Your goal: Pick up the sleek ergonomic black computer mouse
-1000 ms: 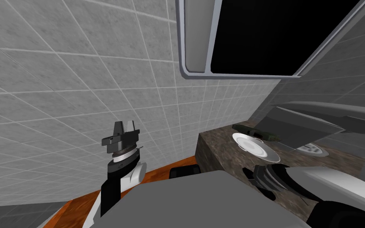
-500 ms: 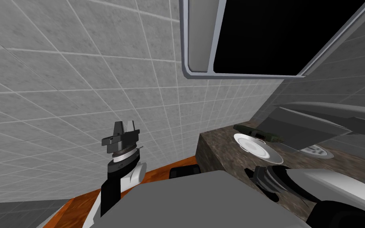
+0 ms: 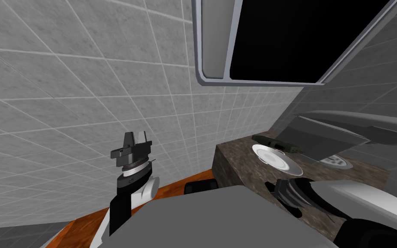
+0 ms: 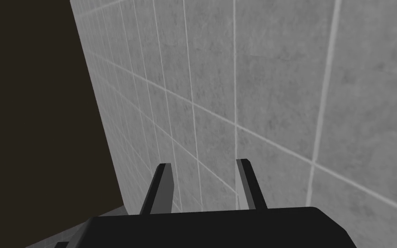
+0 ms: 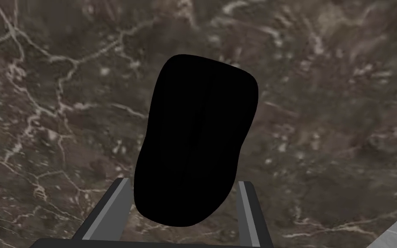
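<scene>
The mouse (image 5: 195, 142) lies on the countertop (image 5: 322, 107), between the fingers (image 5: 107, 211) of the right end effector (image 5: 184, 183). Behind it sits a plate (image 3: 277, 160), with a round grey dish to the plate's right.

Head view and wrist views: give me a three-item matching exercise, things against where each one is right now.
Things:
1. black rounded computer mouse
2. round white plate
3. left gripper

Places:
A. pointing at a grey tiled wall
B. on the dark marbled countertop, straddled by the open right gripper
C. on that countertop, next to a dark green object

Pairs: 1-B; 2-C; 3-A
</scene>
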Available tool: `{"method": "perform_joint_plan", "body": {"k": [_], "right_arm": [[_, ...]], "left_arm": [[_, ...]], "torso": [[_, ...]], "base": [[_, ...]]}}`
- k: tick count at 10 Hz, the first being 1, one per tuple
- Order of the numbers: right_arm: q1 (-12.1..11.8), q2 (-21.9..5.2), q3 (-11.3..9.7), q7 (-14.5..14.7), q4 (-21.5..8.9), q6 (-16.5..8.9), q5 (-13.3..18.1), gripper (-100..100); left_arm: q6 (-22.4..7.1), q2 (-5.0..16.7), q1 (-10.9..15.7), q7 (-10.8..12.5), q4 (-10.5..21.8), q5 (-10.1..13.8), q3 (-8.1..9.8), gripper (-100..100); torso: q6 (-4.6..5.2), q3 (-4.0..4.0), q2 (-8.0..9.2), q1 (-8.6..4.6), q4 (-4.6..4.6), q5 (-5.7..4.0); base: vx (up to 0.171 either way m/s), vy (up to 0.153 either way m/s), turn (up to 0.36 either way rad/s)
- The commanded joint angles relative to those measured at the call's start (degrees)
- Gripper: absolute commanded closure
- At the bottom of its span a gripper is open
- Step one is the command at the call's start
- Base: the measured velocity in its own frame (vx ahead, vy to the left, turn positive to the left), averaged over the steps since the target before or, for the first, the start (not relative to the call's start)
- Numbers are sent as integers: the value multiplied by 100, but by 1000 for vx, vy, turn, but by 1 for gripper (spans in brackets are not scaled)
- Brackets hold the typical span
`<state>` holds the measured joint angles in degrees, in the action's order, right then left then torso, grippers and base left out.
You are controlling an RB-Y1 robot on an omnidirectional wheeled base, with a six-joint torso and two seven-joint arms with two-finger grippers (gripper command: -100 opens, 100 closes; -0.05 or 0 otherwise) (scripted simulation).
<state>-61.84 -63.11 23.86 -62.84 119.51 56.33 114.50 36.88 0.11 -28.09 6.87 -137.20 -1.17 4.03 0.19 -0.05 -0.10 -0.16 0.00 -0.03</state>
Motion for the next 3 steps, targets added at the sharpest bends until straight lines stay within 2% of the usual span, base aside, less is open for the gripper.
{"method": "perform_joint_plan", "body": {"k": [1,2,3], "right_arm": [[-79,-90,161,-134,192,124,-62,100],[-10,-65,65,-83,91,68,-27,100],[-9,-73,74,-101,101,84,-31,0]], "left_arm": [[0,0,0,0,0,0,0,0],[0,0,0,0,0,0,0,0],[0,0,0,0,0,0,0,0]], "torso": [[0,0,0,0,0,0],[-2,-1,-1,-1,0,0],[-2,-2,-3,3,-1,-2]], "base": [[-11,-33,-60],[-4,-13,-6],[0,0,0]]}}
